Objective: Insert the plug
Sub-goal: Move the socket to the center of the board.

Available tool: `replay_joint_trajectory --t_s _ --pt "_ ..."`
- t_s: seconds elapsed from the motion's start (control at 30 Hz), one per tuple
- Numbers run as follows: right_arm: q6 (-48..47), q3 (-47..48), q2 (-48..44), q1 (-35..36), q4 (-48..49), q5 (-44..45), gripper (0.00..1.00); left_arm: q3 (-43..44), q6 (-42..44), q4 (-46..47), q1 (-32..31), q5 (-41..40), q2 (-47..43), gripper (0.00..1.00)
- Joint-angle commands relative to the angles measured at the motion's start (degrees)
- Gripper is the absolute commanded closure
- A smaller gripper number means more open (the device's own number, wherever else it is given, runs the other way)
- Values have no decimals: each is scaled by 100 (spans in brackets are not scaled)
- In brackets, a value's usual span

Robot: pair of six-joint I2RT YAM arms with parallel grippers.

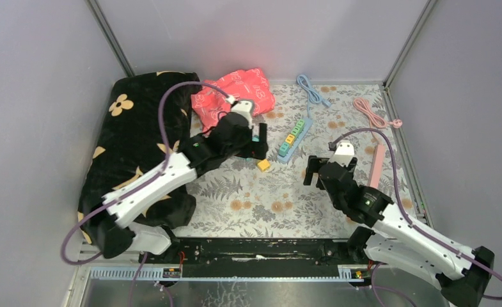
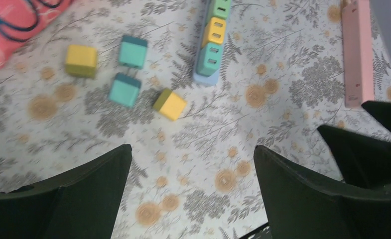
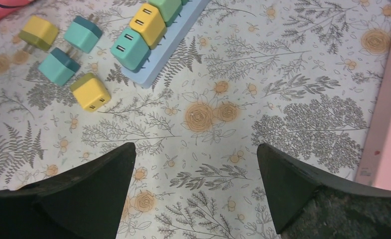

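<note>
Left hand (image 2: 192,149) released, empty; right hand (image 3: 195,147) same. Yellow plug (image 3: 90,91) loose near blue strip (image 3: 179,36). Pink strip (image 3: 387,124) print unreadable.

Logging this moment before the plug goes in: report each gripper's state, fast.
Black two-finger left gripper: open, holding nothing.
Black two-finger right gripper: open, holding nothing.

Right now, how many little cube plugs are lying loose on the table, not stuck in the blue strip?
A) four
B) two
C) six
A: the left wrist view shows four loose by the blue strip: left yellow cube, upper teal cube, lower teal cube, right yellow cube.
</note>
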Motion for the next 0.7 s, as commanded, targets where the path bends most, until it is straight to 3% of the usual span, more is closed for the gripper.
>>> replay_joint_trajectory --t_s 0.0,0.13,0.27,0.43,0.67 --pt "399 419 184 -98 -521 455 1 -645 179 -694 60 -491 -916 0" --pt "276 553 338 -458 -463 182 1 -861 407 -891 77 -673 -1529 0" --pt "48 967 861 -1388 -824 -594 1 -988 751 -990 70 -1125 -1929 0" --pt "-285 1455 1433 -2151 -1264 -799 1 -1319 1018 -835 82 -1406 -2385 0" --pt "-631 1594 1826 -3689 -1107 -1387 1 -1915 1136 -496 283 -1495 -2908 0"
